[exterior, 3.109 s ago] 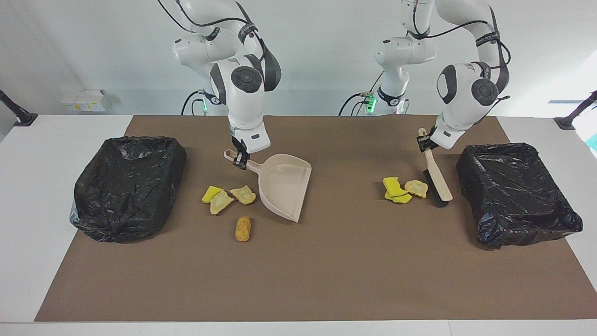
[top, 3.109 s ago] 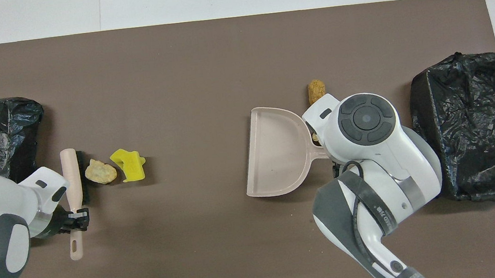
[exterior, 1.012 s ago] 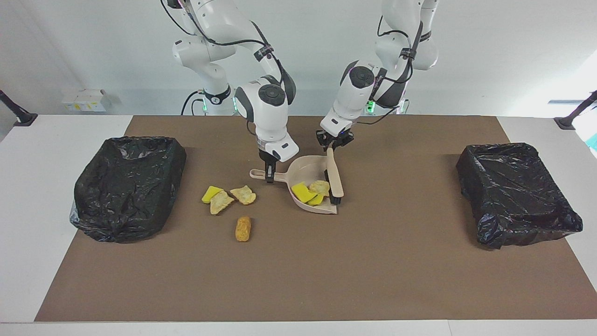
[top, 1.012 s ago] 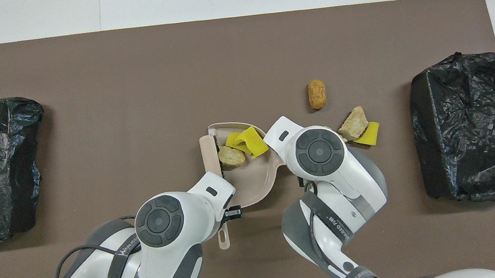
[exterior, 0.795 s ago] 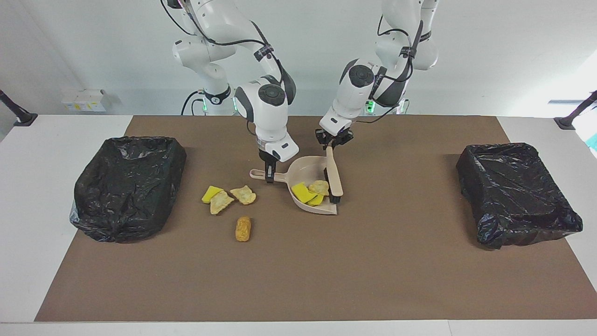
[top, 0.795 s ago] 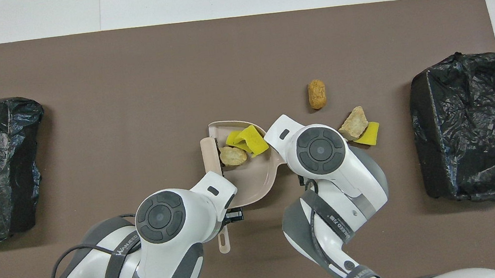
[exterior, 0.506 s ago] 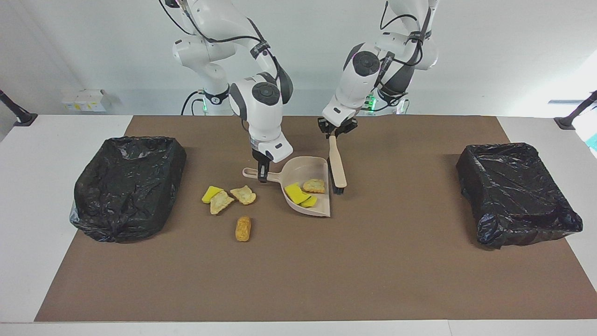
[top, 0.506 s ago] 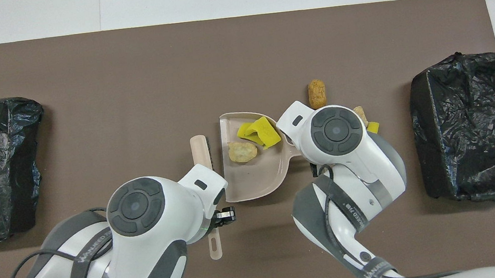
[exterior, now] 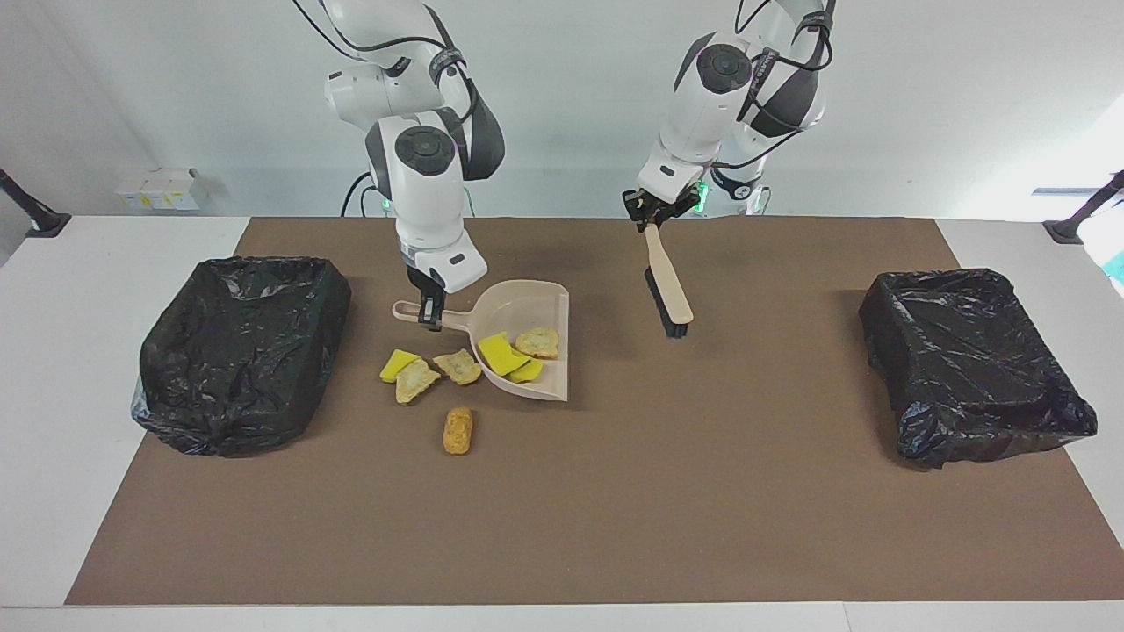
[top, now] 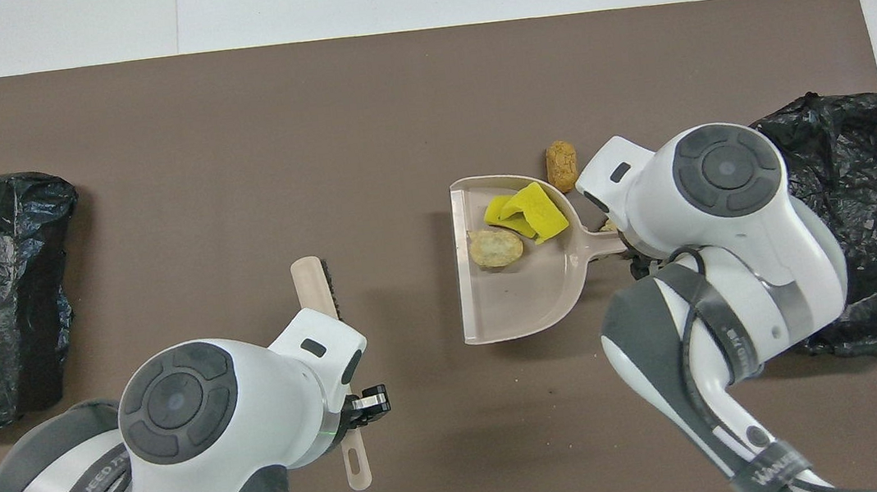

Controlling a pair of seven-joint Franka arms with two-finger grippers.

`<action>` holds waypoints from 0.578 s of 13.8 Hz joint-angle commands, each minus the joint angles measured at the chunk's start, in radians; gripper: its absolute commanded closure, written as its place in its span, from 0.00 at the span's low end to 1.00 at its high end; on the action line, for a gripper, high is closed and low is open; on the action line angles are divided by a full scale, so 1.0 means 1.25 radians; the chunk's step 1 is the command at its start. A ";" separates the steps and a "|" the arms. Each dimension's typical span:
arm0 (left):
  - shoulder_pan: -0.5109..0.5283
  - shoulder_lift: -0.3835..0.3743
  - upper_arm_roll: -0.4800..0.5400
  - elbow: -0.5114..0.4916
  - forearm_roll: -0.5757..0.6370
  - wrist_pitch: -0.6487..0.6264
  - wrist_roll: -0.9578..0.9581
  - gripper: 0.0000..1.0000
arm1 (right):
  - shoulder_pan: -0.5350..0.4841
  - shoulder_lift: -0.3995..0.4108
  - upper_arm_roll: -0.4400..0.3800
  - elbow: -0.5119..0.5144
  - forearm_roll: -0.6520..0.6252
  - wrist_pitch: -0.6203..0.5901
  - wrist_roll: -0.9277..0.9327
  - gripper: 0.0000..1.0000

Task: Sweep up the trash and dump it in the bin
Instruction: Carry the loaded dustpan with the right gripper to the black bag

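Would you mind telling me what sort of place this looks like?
Probably a robotics lab: two white arms at a table with a brown mat, bag-lined bins at each end, staged trash.

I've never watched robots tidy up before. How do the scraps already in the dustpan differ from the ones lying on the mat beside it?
The scraps in the dustpan ride in the beige dustpan, whose handle the right gripper holds; the scraps on the mat lie unswept on the brown mat. The pan's load is bunched together; on the mat one golden-brown piece lies apart from its cluster. Both groups mix bright yellow chunks with tan crusty bits.
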 commanded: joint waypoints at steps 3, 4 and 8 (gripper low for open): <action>-0.112 0.034 -0.001 -0.107 0.016 0.158 -0.062 1.00 | -0.123 -0.006 0.008 0.065 -0.002 -0.066 -0.191 1.00; -0.139 0.036 -0.001 -0.119 0.016 0.168 -0.064 1.00 | -0.146 -0.005 0.005 0.081 0.003 -0.085 -0.228 1.00; -0.192 0.056 -0.001 -0.162 0.016 0.231 -0.063 1.00 | -0.257 -0.005 0.000 0.109 0.003 -0.095 -0.378 1.00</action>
